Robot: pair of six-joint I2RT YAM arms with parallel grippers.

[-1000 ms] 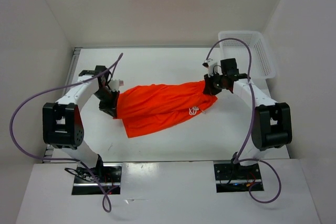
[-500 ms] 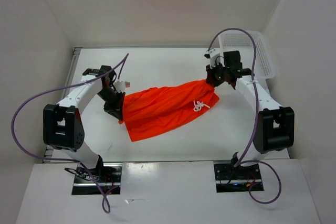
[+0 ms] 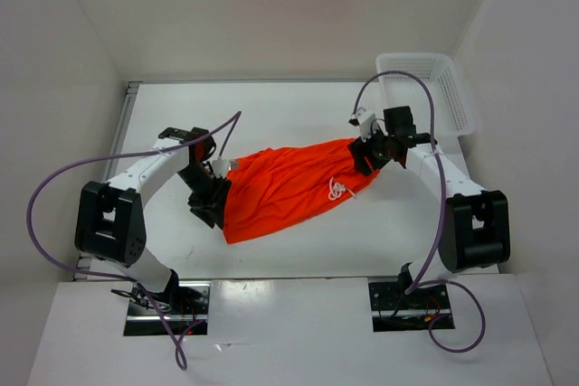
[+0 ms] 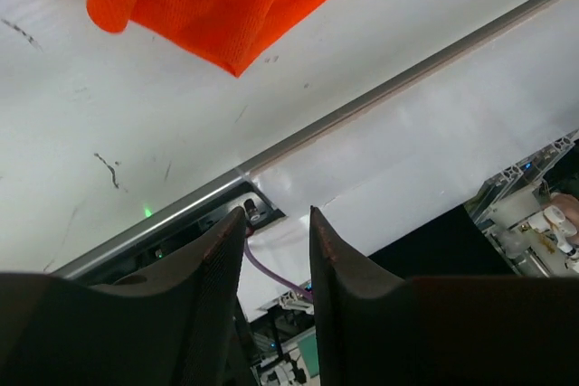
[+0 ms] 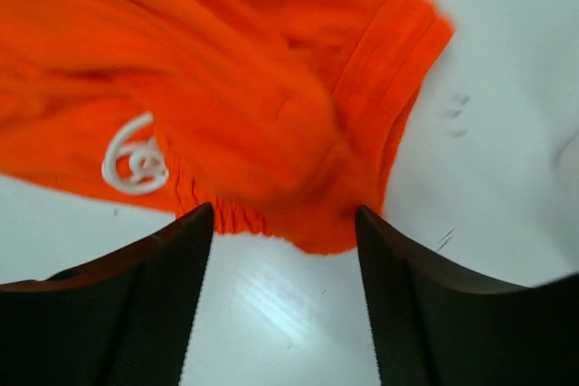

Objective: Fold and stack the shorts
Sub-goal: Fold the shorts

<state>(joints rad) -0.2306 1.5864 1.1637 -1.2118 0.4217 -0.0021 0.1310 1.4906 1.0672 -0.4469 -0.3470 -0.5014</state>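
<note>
- While I am watching from above, the shorts [image 3: 288, 189] are lying as a crumpled diagonal band on the table [image 3: 298, 110], stretching between both arms and not yet folded.
- The left gripper [image 4: 276, 216] is standing partly open with a narrow gap and is holding nothing. The orange hem [image 4: 226, 42] is sitting apart from its fingertips [image 4: 226, 234], up at the top of the left wrist view.
- The right gripper [image 5: 285, 212] is gaping wide and is gripping nothing. The waistband [image 5: 398, 70] is lying just beyond its tips, with the white drawstring [image 5: 134, 162] curling beside it.
- I am worrying that the right jaws, closing here, may be catching only the top layer of the gathered waistband, so the cloth is peeling apart in any lift.
- I am also thinking the drawstring could be snagging on a finger and dragging the fabric askew.
- On the left, that narrow gap is risking a shove instead of a pinch, bunching the hem further.
- With the cloth bunching like this, any fold I am starting is likely coming out crooked and making a poor stack.
</note>
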